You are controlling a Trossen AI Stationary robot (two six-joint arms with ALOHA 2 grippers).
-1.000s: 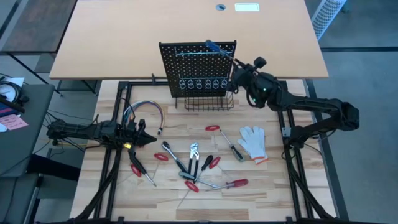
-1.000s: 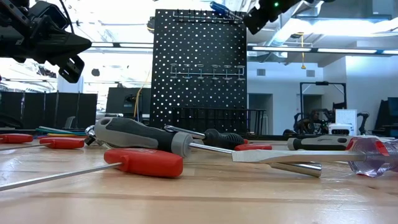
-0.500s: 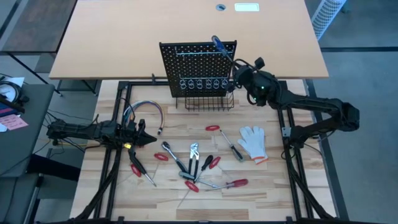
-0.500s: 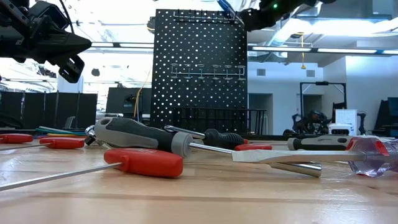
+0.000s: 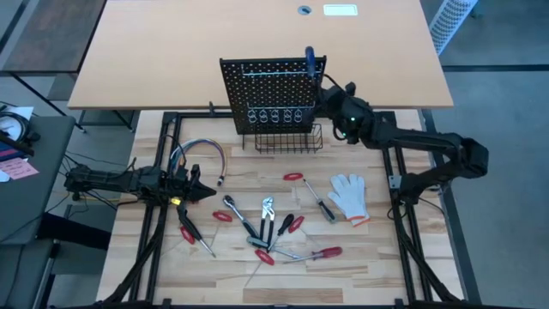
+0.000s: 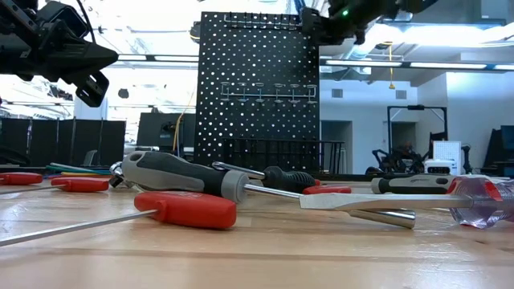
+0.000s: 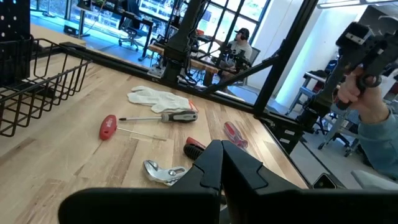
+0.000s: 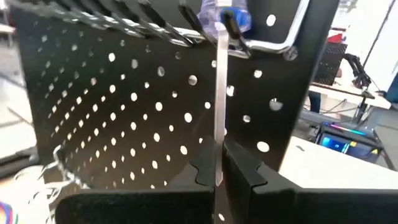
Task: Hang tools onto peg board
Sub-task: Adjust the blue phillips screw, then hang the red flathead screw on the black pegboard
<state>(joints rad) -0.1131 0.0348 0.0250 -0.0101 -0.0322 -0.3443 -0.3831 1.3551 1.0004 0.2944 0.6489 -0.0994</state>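
Right claw (image 8: 217,167) pinching blue screwdriver (image 8: 219,93) shaft against peg board (image 8: 124,99)

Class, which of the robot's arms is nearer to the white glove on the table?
Right. The right tool is at the peg board, behind the white glove; the left tool sits far across the table.

Tools (image 5: 266,225) lie on the table (image 5: 377,257) before the peg board (image 5: 273,86).

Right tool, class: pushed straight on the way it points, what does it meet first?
Most likely the peg board: the right tool, shut on the blue-handled screwdriver, faces it closely, though depth is unclear.
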